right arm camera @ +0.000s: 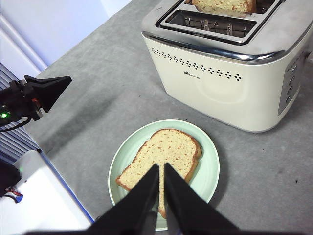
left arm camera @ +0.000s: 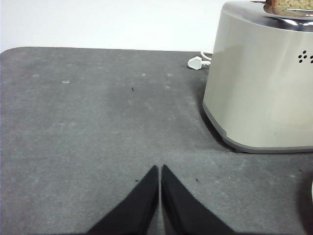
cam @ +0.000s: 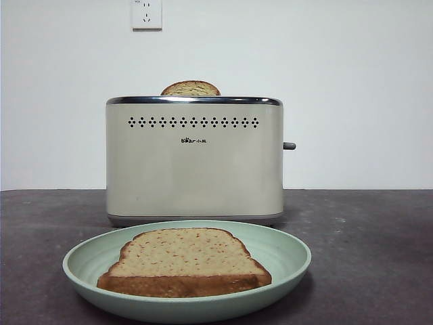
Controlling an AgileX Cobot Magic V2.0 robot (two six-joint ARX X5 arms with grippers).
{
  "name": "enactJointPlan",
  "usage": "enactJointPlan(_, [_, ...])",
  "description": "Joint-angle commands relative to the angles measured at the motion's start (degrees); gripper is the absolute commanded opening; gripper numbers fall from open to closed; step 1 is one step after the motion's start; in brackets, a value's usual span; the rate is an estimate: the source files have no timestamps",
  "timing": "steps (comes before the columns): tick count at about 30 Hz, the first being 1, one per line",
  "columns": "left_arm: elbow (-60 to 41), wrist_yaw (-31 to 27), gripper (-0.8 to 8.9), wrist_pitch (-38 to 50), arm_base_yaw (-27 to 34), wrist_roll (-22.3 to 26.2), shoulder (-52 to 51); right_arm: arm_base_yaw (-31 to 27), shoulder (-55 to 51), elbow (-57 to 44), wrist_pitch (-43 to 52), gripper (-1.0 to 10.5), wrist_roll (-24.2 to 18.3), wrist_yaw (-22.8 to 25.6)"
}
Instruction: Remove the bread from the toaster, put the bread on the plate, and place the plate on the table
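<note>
White wall behind, with a socket high up. Dark grey-brown table below, matte and mottled. Cream toaster upright toward the far edge of the tabletop, chrome rim on top, vent holes and logo facing the near edge, knob on its side. Pale mint-green plate flat on the tabletop just in front of the toaster, near the front edge. The bread flat on the plate, crust dark along its near side. Second slice upright in the toaster's far slot, domed top showing. White plug on the tabletop behind the toaster. Left gripper closed and empty, low over bare tabletop beside the toaster. Right gripper closed and empty, raised above the plate and bread.
</note>
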Motion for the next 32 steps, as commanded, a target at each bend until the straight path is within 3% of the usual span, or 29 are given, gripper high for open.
enactJointPlan(1, [-1.4, 0.1, 0.07, 0.6, 0.1, -0.1, -0.1, 0.1, 0.2, 0.4, 0.6, 0.0, -3.0, 0.7])
enactJointPlan(5, [-1.4, 0.1, 0.07, 0.6, 0.1, -0.1, -0.1, -4.7, -2.7, 0.0, 0.9, 0.0, -8.4, 4.8])
enactJointPlan(11, [-1.4, 0.1, 0.07, 0.6, 0.1, -0.1, -0.1, -18.9, -8.9, -6.2, 7.8, 0.0, -10.5, -1.6])
enactJointPlan(16, [-1.4, 0.1, 0.07, 0.6, 0.1, -0.1, -0.1, -27.5, -16.1, -16.7, 20.0, 0.0, -12.6, -1.3])
enactJointPlan(24, [-1.4, 0.1, 0.07, 0.6, 0.1, -0.1, -0.1, -30.7, -27.1, -34.9, 38.2, 0.0, -12.9, 0.0])
enactJointPlan(28, [-1.4, 0.1, 0.07, 0.6, 0.1, -0.1, -0.1, -30.7, -32.2, -41.9, 40.9, 0.0, -12.8, 4.6])
enactJointPlan(32, [-1.4, 0.1, 0.07, 0.6, 0.1, -0.1, -0.1, -30.7, -36.1, -46.7, 40.9, 0.0, -12.6, 6.1])
